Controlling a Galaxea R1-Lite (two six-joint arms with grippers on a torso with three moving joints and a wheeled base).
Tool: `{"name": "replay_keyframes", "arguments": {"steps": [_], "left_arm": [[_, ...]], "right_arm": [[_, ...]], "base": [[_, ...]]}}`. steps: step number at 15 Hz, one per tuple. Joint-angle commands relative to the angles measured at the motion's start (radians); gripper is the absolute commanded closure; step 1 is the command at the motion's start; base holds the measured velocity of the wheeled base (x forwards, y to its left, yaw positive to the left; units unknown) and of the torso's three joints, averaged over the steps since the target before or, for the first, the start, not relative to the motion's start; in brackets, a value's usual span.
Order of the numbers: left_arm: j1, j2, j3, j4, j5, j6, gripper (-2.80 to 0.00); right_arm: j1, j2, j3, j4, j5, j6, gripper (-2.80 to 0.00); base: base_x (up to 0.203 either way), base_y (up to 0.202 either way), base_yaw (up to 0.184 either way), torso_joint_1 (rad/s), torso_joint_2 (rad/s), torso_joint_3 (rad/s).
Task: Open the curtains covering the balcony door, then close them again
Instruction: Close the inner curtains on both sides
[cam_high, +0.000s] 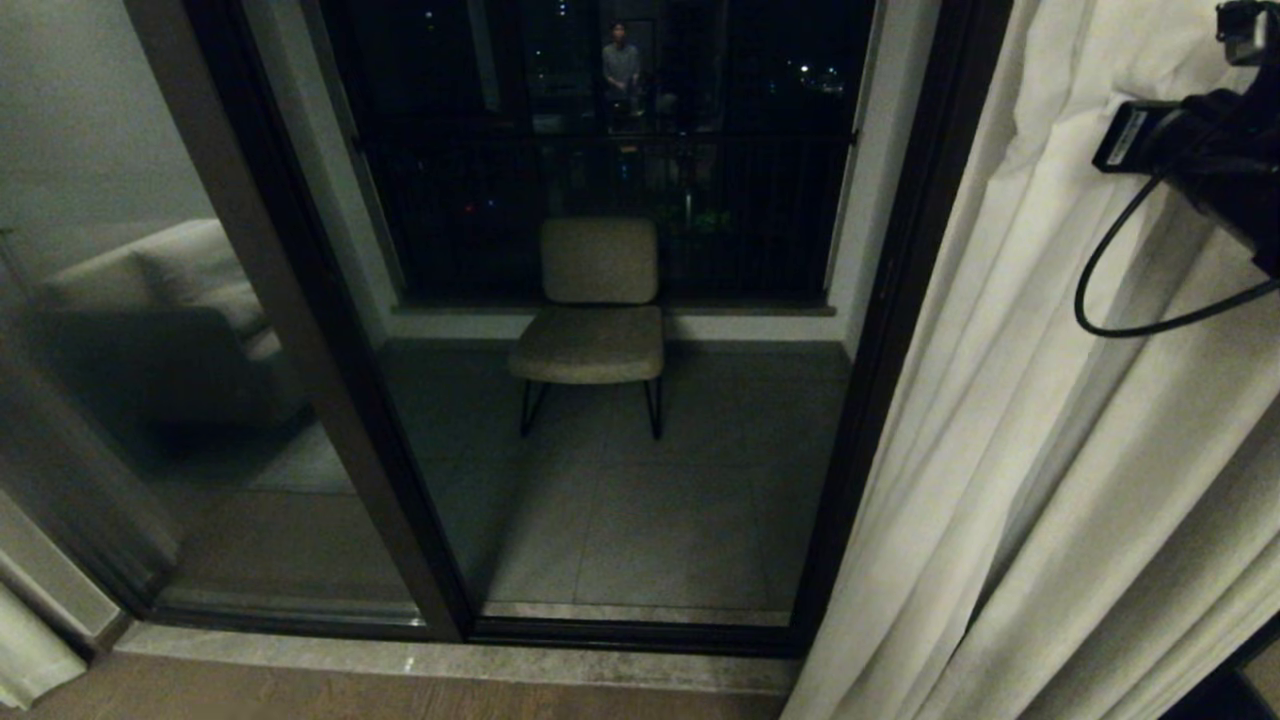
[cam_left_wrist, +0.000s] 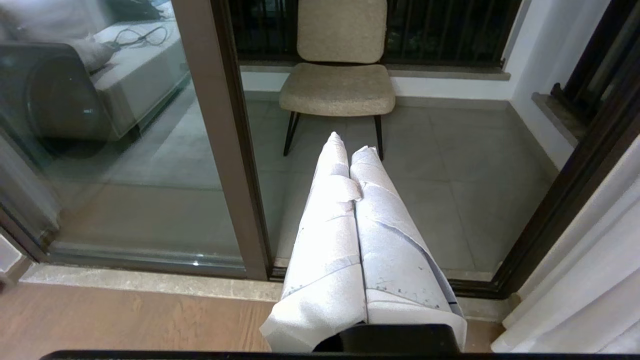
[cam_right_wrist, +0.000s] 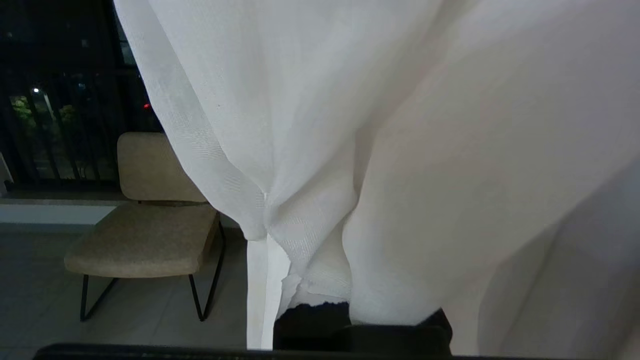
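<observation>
The door (cam_high: 640, 330) fills most of the head view, its dark frame running from the upright left of centre to the upright beside the right curtain (cam_high: 1050, 450). The glass is uncovered between those uprights, and a chair (cam_high: 595, 310) stands on the balcony tiles beyond, with a railing behind it. A pale stone sill (cam_high: 450, 660) runs along the door's foot, with wood floor in front.

The right curtain hangs bunched beyond the door's right upright, its leading edge lying along that upright. A sliver of the left curtain (cam_high: 30, 650) shows at the far lower left.

The right gripper (cam_right_wrist: 300, 272) is up at the right, buried in the curtain's folds; its wrapped fingers are pinched together on a gather of fabric near the leading edge, cloth draping over them. To its side, toward the chair, the glass is bare.

The left gripper (cam_left_wrist: 356, 220) hangs low in front of the sill, its white-wrapped fingers (cam_left_wrist: 330, 235) pressed together on nothing, apart from both curtains.
</observation>
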Motion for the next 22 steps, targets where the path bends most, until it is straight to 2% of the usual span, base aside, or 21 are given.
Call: {"name": "replay_keyframes", "arguments": {"steps": [1,15,17,22], "left_arm": [[0.000,0.000,0.001,-0.001,0.001,-0.001,0.00],[0.000,0.000,0.001,0.001,0.000,0.000,0.00],[0.000,0.000,0.001,0.001,0.001,-0.001,0.00],[0.000,0.000,0.001,0.001,0.002,-0.002,0.00]], "right_arm": [[0.000,-0.039,0.036,-0.005,0.000,-0.002,0.00],[-0.001,-0.069,0.070,-0.002,-0.002,-0.005,0.00],[-0.003,-0.079,0.070,-0.001,-0.027,-0.002,0.00],[-0.004,-0.113,0.113,-0.002,-0.032,-0.001,0.00]], "base": [[0.000,0.000,0.000,0.000,0.00,0.000],[0.000,0.000,0.000,0.000,0.00,0.000],[0.000,0.000,0.000,0.000,0.00,0.000],[0.000,0.000,0.000,0.000,0.00,0.000]]}}
